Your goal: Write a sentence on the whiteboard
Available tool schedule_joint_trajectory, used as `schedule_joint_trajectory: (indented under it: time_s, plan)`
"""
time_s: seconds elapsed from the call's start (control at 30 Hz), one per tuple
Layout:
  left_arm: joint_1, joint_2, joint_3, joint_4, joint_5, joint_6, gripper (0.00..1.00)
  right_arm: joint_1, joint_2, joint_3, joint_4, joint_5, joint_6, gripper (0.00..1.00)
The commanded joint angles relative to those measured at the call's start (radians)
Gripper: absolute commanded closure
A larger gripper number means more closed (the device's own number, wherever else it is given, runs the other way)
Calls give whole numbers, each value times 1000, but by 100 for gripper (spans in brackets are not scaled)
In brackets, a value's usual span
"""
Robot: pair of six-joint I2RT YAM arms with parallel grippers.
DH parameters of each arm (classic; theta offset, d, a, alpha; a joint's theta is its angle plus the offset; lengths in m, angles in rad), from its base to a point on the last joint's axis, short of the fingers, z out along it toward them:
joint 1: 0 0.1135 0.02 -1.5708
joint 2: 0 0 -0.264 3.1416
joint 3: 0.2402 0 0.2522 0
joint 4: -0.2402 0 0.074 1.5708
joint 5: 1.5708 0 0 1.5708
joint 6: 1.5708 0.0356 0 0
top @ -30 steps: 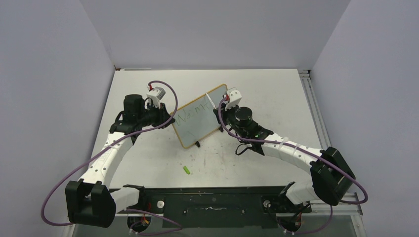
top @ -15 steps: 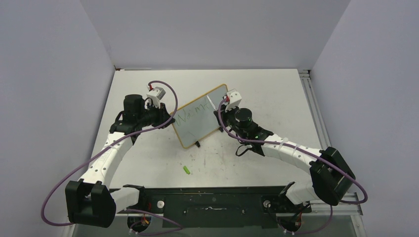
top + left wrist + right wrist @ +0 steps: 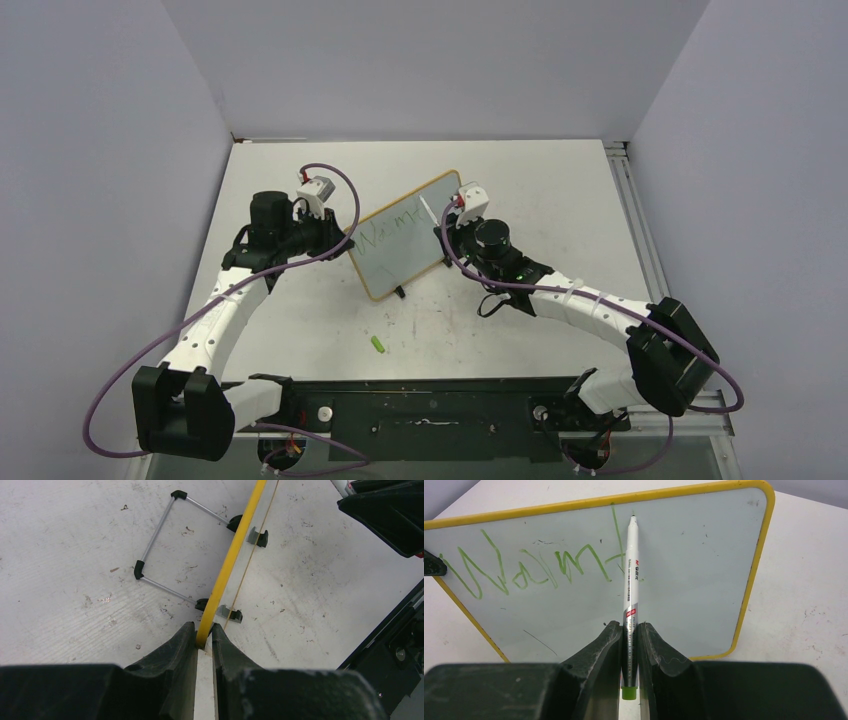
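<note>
While the left gripper [image 3: 204,640] pinches the frame of the whiteboard [image 3: 684,580] standing on the table [image 3: 550,180], the right gripper [image 3: 628,635], clamped on a green marker [image 3: 631,580], holds its tip at the sentence [image 3: 524,567], one word written, the rest apparently outstanding.

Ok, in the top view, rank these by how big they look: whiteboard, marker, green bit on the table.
1. whiteboard, clearly largest.
2. marker, a thin white sliver.
3. green bit, smallest, though not far behind the marker.
</note>
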Motion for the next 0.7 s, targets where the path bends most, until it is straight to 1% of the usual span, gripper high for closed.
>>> schedule_joint_trajectory:
  time_s: [0.0,0.67]
  plan:
    - [-4,-5,31,-24,-16,24,100,-8,-6,2,-2,-21,17,95]
    - [-4,-10,32,-23,-16,24,100,-12,11,-23,-86,-45,42,95]
